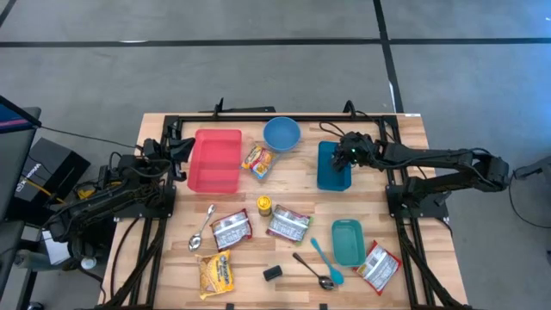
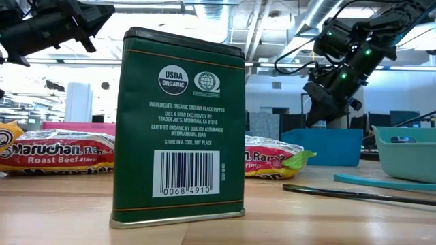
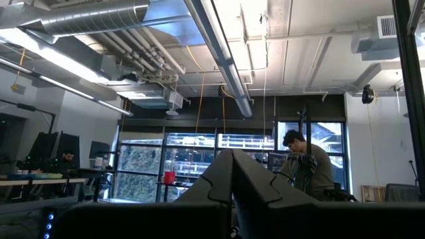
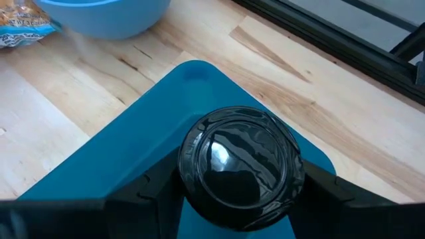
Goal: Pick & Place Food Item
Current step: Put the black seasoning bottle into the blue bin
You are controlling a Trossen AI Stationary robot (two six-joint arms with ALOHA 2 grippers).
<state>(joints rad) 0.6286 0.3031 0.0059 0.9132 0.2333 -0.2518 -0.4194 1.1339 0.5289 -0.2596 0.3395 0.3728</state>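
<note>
My right gripper (image 1: 349, 155) hangs over the far end of the blue bin (image 1: 334, 168) and holds a round thing with a glossy black lid (image 4: 242, 166). The lid hides its body. The gripper also shows in the low view (image 2: 320, 102), above the blue bin (image 2: 323, 146). My left gripper (image 1: 176, 146) waits at the table's left edge beside the red bin (image 1: 215, 161). It points up into the room, and its fingers (image 3: 232, 186) are shut and empty. My right gripper pinches the black lid's rim (image 4: 182, 169) between its two fingers, one on each side of the lid. The fingers (image 4: 319, 186) come from above, pointing down. The lidded thing sits upright over the blue bin's floor (image 4: 133, 139). I cannot tell whether it rests there.
A light-blue bowl (image 1: 281, 133) stands at the far edge. Ramen packets (image 1: 288, 224), a yellow-lidded jar (image 1: 264, 205), two spoons, a teal bin (image 1: 348, 241), a teal spatula and a chips bag (image 1: 215, 274) lie mid-table. A dark green pepper tin (image 2: 178, 126) stands near the front edge.
</note>
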